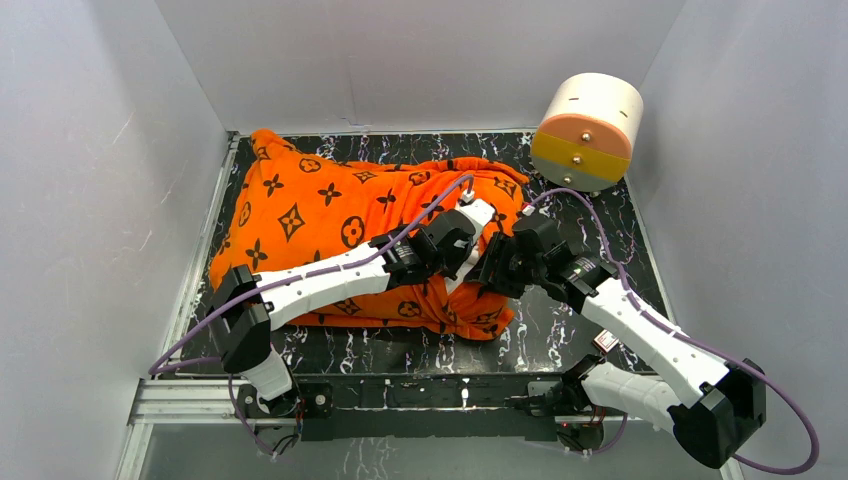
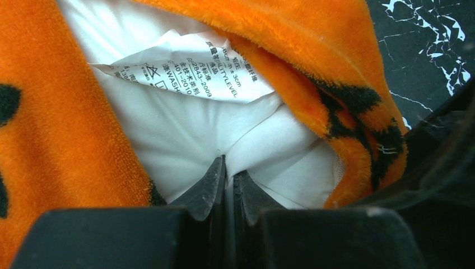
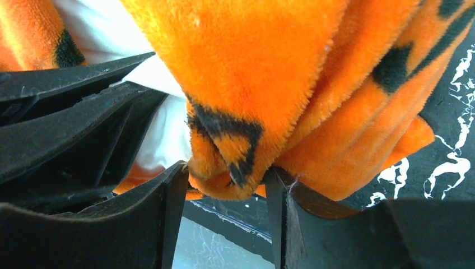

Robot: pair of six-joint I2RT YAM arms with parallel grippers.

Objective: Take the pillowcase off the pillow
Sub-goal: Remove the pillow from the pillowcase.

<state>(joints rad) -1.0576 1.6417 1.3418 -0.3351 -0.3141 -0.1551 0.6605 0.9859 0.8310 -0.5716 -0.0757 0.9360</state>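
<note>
The orange pillowcase point(image 1: 320, 215) with black motifs lies across the dark table, still around the white pillow point(image 2: 179, 134). Its open end is on the right, where both grippers meet. My left gripper point(image 2: 229, 168) is shut on a pinch of the white pillow fabric, just below the pillow's printed care label point(image 2: 185, 73); in the top view this left gripper point(image 1: 468, 232) sits at the opening. My right gripper point(image 3: 227, 182) is open, its fingers point(image 3: 173, 193) standing apart with a folded hem of the pillowcase point(image 3: 235, 162) resting loosely between the tips. From above, the right gripper point(image 1: 497, 262) is close beside the left one.
A white-and-orange round drum point(image 1: 588, 130) stands at the back right corner. The black marbled table point(image 1: 560, 320) is boxed in by grey walls on the left, back and right. Purple cables run along both arms.
</note>
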